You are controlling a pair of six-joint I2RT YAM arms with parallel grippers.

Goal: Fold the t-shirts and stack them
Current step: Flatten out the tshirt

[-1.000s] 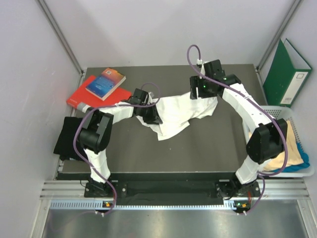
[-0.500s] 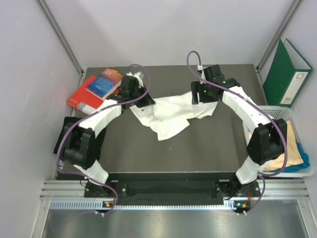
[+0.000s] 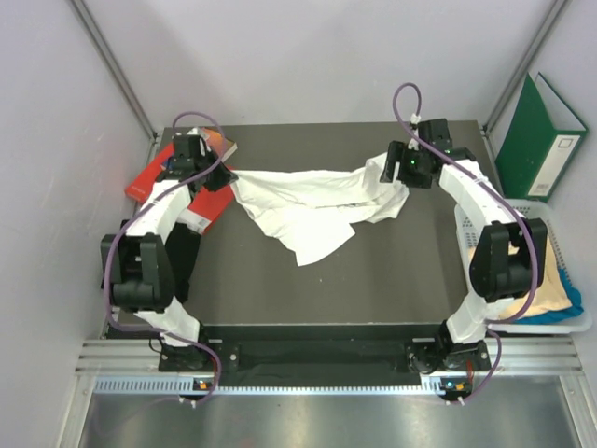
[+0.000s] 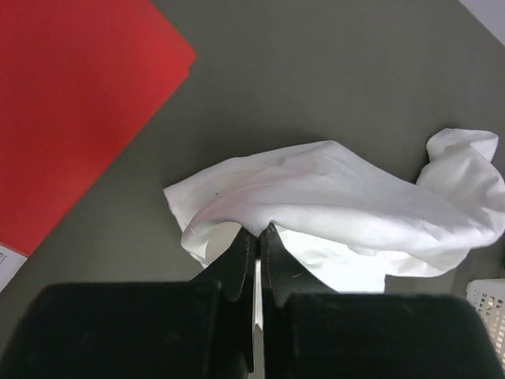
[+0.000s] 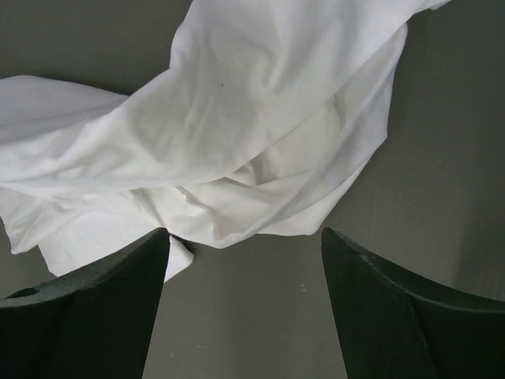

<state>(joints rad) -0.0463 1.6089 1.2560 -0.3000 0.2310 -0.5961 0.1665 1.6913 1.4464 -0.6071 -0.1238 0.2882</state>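
Observation:
A white t-shirt [image 3: 312, 201] lies stretched and crumpled across the far half of the table; no print shows. My left gripper [image 3: 222, 175] is shut on its left end, next to the red book. In the left wrist view the jaws [image 4: 258, 230] pinch a fold of the shirt [image 4: 339, 197]. My right gripper [image 3: 392, 174] is open at the shirt's right end. In the right wrist view it [image 5: 245, 237] holds nothing, with the shirt [image 5: 237, 118] just beyond the fingertips. A black t-shirt [image 3: 187, 250] lies at the left edge, mostly hidden by my left arm.
A red book [image 3: 154, 182] and a blue book [image 3: 222, 145] lie at the far left; the red book also shows in the left wrist view [image 4: 71, 103]. A white mesh basket [image 3: 522, 207] at the right holds pale yellow [image 3: 555, 285] and blue [image 3: 571, 303] cloth. A green binder [image 3: 541, 135] leans behind it.
My left gripper has pulled the shirt's left end far left toward the red book, stretching the shirt out. My right gripper has shifted slightly right and back.

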